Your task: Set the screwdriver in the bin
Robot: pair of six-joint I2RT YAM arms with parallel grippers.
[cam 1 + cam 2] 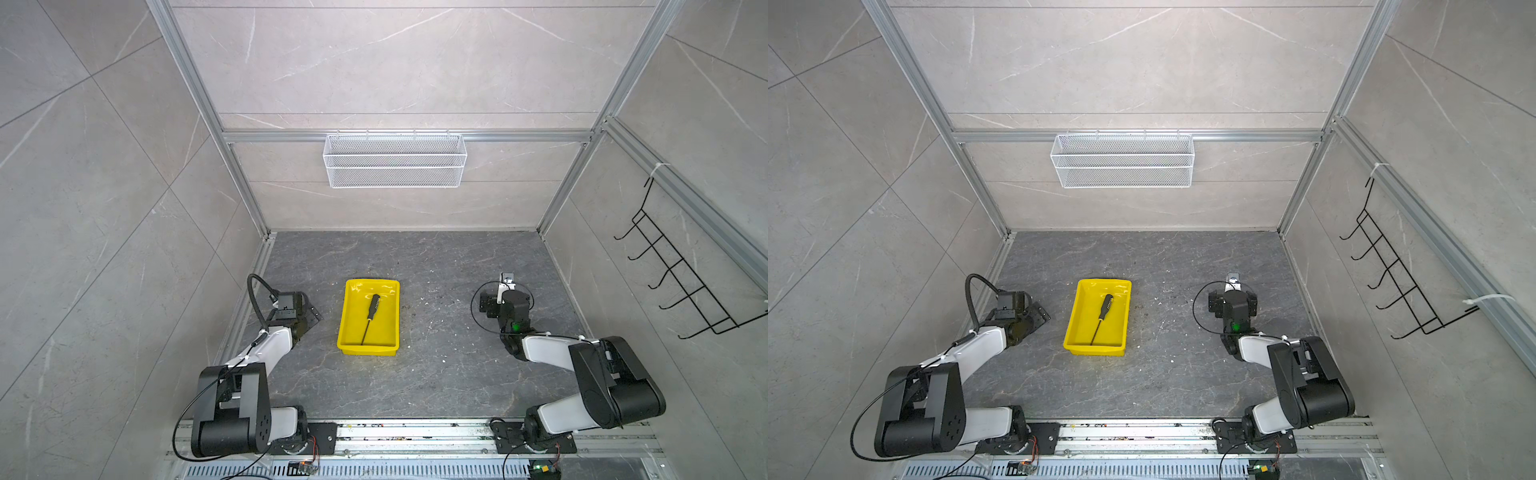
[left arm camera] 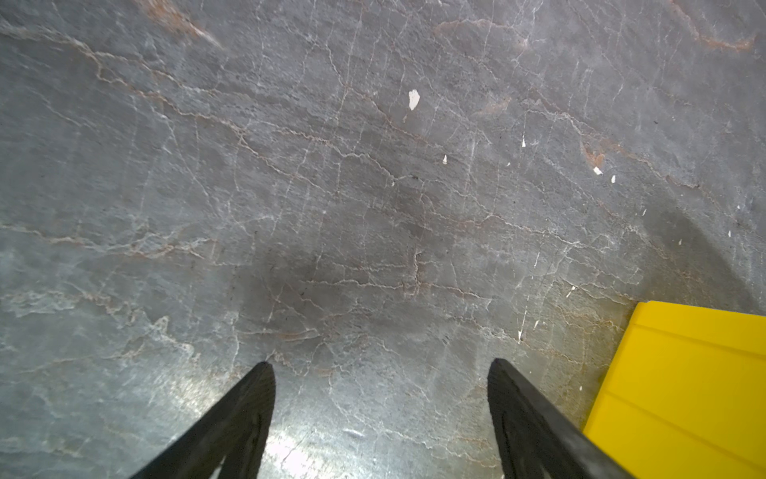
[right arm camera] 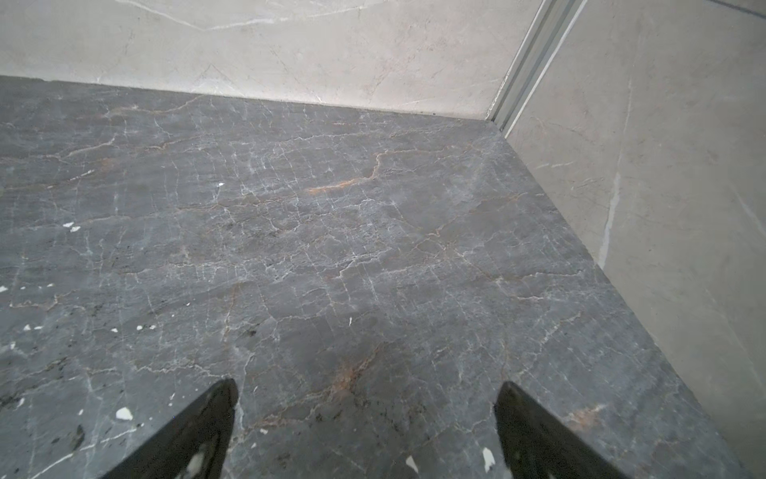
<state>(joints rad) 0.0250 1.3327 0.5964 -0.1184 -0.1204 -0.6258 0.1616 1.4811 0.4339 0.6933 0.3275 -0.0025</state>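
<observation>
**Lying in the yellow bin, the screwdriver is apart from both arms**

The screwdriver [image 1: 370, 318] lies flat on the floor of the bin [image 1: 347, 316], seen in both top views. It sits slightly slanted: the black handle points toward the back wall, and the thin shaft runs to a spot near the bin's front wall. The bin stands on the dark stone desk [image 1: 436, 374], much nearer the left arm than the right.

The left arm [image 1: 274, 345] is folded low to the left of the bin. In the left wrist view the left jaws stand apart, with only bare desk showing between the two black fingers [image 2: 248, 414]. A corner of the bin [image 2: 684, 373] shows just beside one of them; they do not touch.

The right arm [image 1: 548, 349] sits well apart from the bin on the right. The right jaws are spread wide and hold nothing, their fingers [image 3: 207, 427] pointing over bare desk toward a back corner.

A white wire basket [image 1: 395, 160] hangs on the back wall, and a black hook rack [image 1: 681, 282] on the right wall.
</observation>
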